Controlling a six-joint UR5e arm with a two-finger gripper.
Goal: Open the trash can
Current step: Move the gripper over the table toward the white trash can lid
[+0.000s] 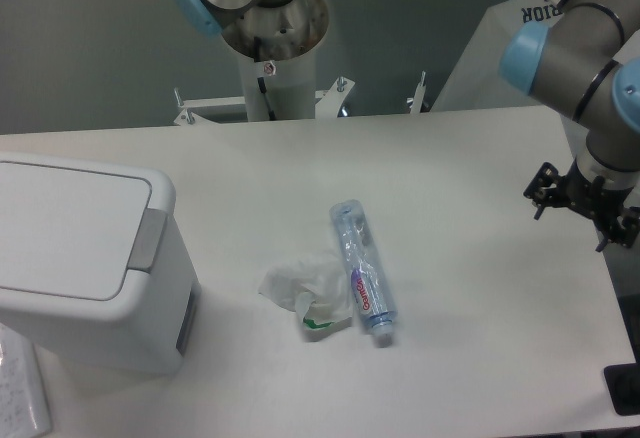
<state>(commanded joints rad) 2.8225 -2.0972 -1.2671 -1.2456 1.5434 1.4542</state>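
The trash can [85, 258] sits at the tabletop's [470, 288] left edge, lid flat and shut, its grey button strip [147, 240] facing the middle. Far across, the tool [585, 201] hangs over the right edge; whether its fingers are parted I cannot tell. Between them lie a crumpled tissue [305, 286] touching a plastic bottle [363, 271], with bare white surface all around.
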